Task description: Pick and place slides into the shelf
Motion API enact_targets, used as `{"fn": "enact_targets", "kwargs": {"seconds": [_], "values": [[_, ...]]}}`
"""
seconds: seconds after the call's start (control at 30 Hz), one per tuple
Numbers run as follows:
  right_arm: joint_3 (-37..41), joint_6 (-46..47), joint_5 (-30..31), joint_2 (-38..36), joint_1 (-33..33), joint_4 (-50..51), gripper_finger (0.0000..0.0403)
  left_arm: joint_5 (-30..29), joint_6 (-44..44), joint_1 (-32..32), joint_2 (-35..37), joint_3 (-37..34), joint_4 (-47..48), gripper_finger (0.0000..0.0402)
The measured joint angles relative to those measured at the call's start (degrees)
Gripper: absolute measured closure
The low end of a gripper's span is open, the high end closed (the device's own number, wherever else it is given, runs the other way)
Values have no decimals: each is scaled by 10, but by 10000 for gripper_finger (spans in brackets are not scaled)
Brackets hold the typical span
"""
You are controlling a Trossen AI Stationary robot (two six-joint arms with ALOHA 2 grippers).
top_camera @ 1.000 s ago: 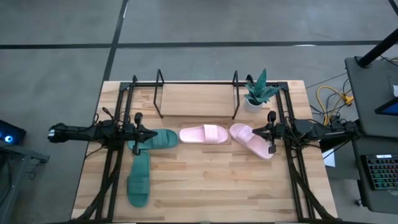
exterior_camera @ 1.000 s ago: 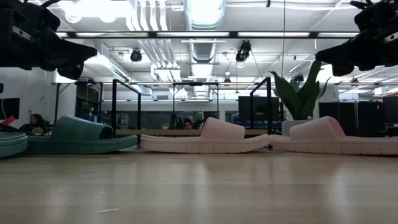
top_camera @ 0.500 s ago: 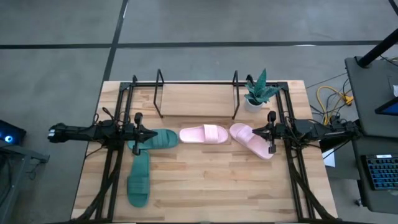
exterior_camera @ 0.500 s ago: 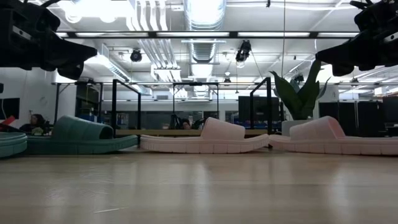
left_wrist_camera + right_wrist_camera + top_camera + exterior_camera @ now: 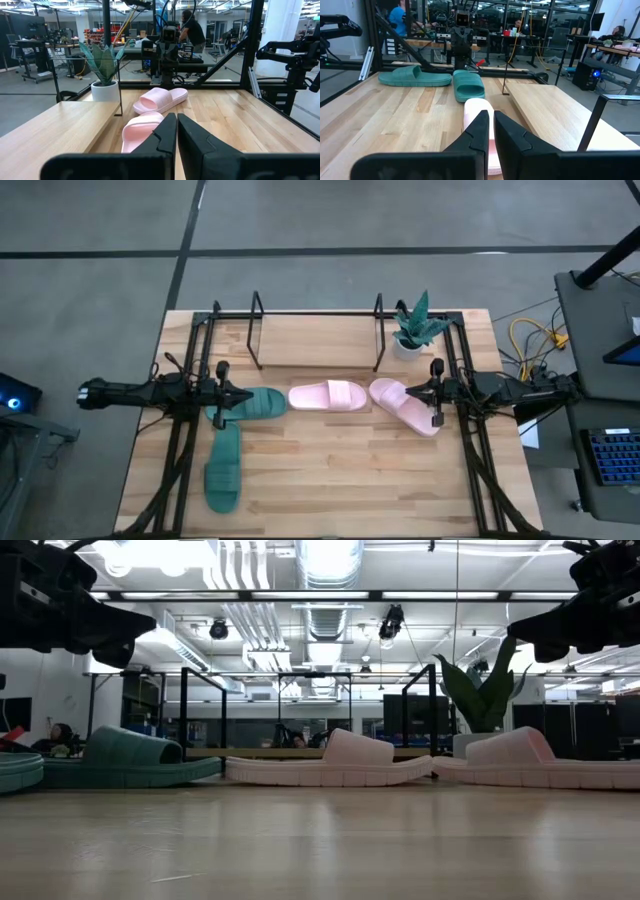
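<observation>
Two dark green slides lie sole-down at the table's left: one [image 5: 255, 403] crosswise, one [image 5: 223, 470] pointing at the near edge. Two pale pink slides [image 5: 328, 396] [image 5: 405, 406] lie in the middle and to the right. The shelf [image 5: 315, 340], black rods over a light board, stands at the far edge with nothing on it. My left gripper [image 5: 240, 396] is shut and hovers level above the crosswise green slide's left end. My right gripper [image 5: 415, 393] is shut and hovers level above the right pink slide. In the low view both grippers [image 5: 125, 650] [image 5: 525, 640] hang well above the slides.
A potted plant [image 5: 415, 328] stands at the far right, beside the shelf's right end. The arms' black frames [image 5: 185, 440] [image 5: 470, 450] run along the table's left and right sides. Bare wood [image 5: 340, 480] lies toward the near edge. People show in the room beyond.
</observation>
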State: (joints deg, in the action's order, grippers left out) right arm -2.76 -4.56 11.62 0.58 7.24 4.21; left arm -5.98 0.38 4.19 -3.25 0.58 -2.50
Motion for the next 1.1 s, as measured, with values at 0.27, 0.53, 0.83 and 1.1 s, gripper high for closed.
{"fn": "enact_targets", "kwargs": {"seconds": [0.27, 0.53, 0.83, 1.1], "values": [[0, 0, 0, 0, 0, 0, 385, 0, 0, 0, 0, 0, 0, 402], [0, 0, 0, 0, 0, 0, 385, 0, 0, 0, 0, 0, 0, 402], [0, 0, 0, 0, 0, 0, 385, 0, 0, 0, 0, 0, 0, 402], [0, 0, 0, 0, 0, -2, 385, -6, 0, 0, 0, 0, 0, 402]]}}
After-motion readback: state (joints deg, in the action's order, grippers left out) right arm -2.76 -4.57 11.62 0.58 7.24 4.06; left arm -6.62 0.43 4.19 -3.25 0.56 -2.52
